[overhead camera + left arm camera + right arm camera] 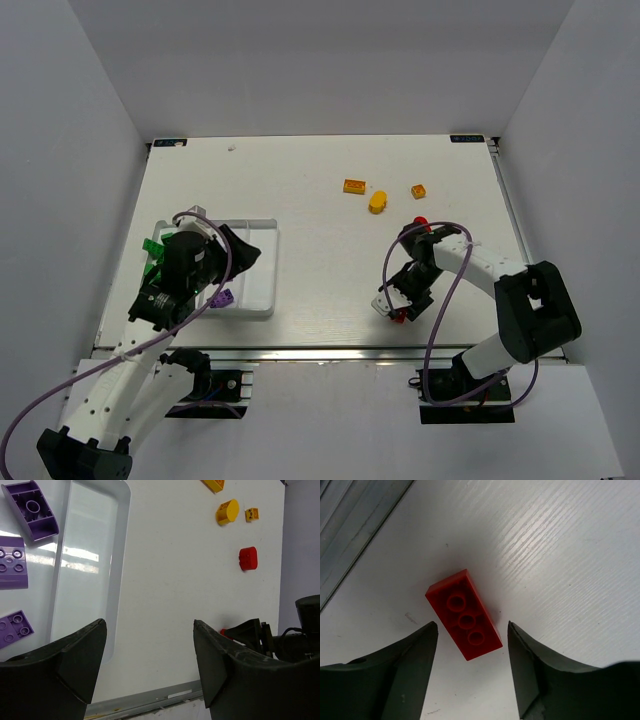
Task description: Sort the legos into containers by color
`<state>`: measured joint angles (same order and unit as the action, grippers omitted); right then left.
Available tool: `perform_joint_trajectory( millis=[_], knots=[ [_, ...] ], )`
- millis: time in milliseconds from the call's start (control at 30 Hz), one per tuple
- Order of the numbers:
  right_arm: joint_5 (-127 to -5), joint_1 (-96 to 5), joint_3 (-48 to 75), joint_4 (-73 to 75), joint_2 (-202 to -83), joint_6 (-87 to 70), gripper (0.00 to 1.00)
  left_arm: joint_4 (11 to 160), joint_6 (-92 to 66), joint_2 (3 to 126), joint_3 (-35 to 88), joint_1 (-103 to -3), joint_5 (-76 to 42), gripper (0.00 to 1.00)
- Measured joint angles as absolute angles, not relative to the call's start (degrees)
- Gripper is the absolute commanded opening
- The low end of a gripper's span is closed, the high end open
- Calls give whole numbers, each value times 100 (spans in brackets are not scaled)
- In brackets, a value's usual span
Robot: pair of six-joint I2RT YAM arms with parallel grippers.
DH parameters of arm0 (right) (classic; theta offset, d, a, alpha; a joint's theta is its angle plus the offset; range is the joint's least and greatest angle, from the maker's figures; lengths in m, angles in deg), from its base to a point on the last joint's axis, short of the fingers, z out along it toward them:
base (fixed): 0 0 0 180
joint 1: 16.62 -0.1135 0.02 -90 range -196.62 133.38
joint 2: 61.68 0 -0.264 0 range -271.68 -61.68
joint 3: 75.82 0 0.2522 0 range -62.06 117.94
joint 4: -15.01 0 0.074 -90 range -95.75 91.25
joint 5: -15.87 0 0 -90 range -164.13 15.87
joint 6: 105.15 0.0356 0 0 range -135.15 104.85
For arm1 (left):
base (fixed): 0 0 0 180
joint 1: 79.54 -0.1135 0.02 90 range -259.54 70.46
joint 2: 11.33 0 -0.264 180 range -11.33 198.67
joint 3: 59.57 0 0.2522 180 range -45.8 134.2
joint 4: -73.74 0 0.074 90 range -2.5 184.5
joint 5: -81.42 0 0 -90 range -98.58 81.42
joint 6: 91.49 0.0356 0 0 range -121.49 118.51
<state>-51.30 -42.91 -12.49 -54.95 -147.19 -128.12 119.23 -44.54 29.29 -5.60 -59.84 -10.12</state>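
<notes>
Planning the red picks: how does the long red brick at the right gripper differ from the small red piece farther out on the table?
The long red plastic brick is a narrow rectangle; the small red plastic piece is squat with rounded corners. The brick lies underside up between the right gripper's open fingers; the piece lies apart from them. Both are red and rest on the white table.
</notes>
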Motion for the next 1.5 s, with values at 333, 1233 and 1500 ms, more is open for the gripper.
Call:
perform_joint_trajectory(
  millis=[333, 1233, 1500],
  knots=[
    [-5300, -4291, -1470, -5246, -14754, -12821, 32, 11453, -4755, 2726, -853, -5984, -1412, 81],
    [-1134, -4822, 2003, -4896, -16241, -5737, 3, 8118, -3802, 3832, -1456, -5341, -3060, 83],
    [-350, -4885, 2156, -3959, -16319, -4233, 2, 7405, -3829, 4300, -1401, -4930, -3150, 81]
  ],
)
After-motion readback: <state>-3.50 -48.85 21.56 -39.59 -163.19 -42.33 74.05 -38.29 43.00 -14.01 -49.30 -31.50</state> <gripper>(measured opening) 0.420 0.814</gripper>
